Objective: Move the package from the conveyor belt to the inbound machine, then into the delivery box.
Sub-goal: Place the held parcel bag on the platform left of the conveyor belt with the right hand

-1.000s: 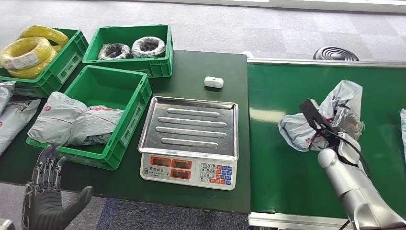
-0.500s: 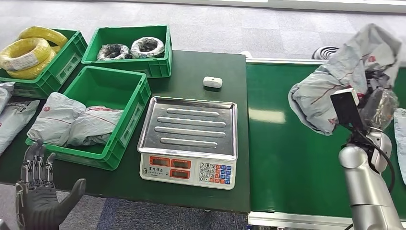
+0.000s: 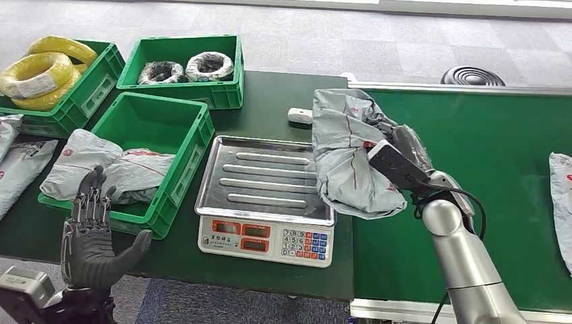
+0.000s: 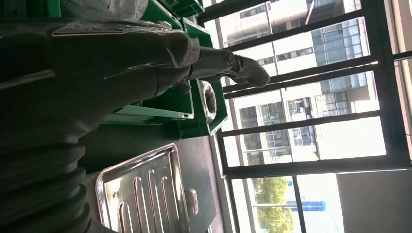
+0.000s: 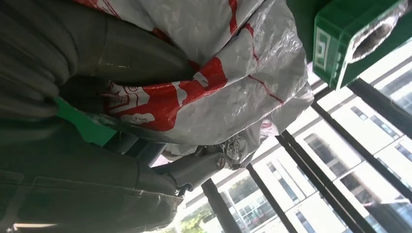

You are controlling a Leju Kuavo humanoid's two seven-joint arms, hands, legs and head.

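The green conveyor belt (image 3: 472,169) fills the right of the head view, and a dark green table (image 3: 283,94) adjoins its left edge. On the table, three green crates stand at the left: the delivery box (image 3: 182,155) nearest the scale holds grey bagged parcels (image 3: 101,172), one behind it (image 3: 202,91) holds dark and pale coils of wire, and a third (image 3: 88,91) at the far left holds yellow coils (image 3: 40,71). The scale, serving as the inbound machine (image 3: 266,192), sits between the delivery box and the belt, its ribbed steel tray facing up and its keypad toward the robot.

The grey package (image 3: 347,158) with red print hangs over the tray's right edge and the belt's left edge, gripped by the right hand (image 3: 405,145) at the bag's right side. The right wrist view shows the thumb and fingers wrapped around the crumpled plastic (image 5: 218,73).

The left hand (image 3: 91,233) hovers low at the table's near edge, holding nothing, fingers extended and apart.

A second grey parcel (image 3: 560,202) lies at the belt's right edge. A small white device (image 3: 297,115) rests on the table behind the scale, just beside the held package.
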